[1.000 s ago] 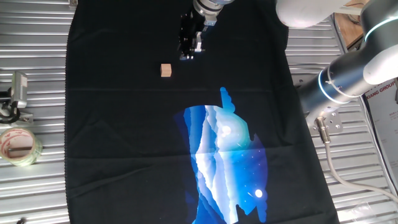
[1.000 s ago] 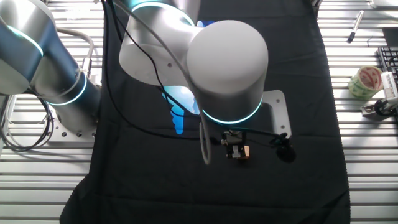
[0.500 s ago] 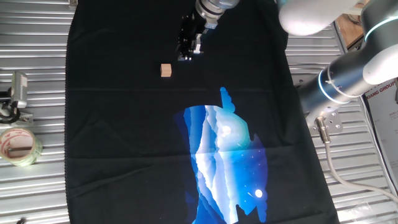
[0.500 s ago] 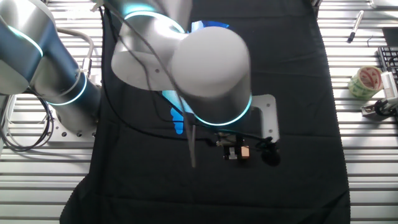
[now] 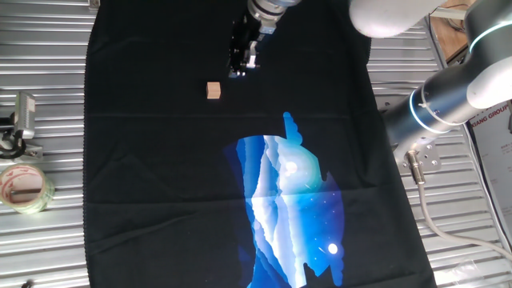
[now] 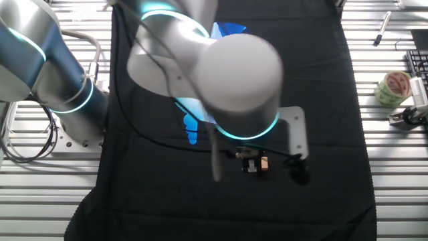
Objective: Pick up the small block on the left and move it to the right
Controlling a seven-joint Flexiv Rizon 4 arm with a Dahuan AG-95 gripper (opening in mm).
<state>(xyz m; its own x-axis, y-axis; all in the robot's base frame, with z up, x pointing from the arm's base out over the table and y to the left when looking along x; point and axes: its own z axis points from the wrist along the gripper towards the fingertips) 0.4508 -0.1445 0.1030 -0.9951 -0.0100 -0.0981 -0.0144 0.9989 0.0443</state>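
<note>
mostly arm-hidden, claw (image 5: 238,69) near small block (image 5: 213,90); finger gap unreadable.

- One small block (image 5: 213,90), a tan wooden cube.
- One robot arm with one gripper (image 5: 240,62).
- One black cloth (image 5: 160,176) printed with one blue picture (image 5: 292,208).
- One roll of clear tape (image 5: 24,188).
- One pen (image 6: 383,27).
</note>
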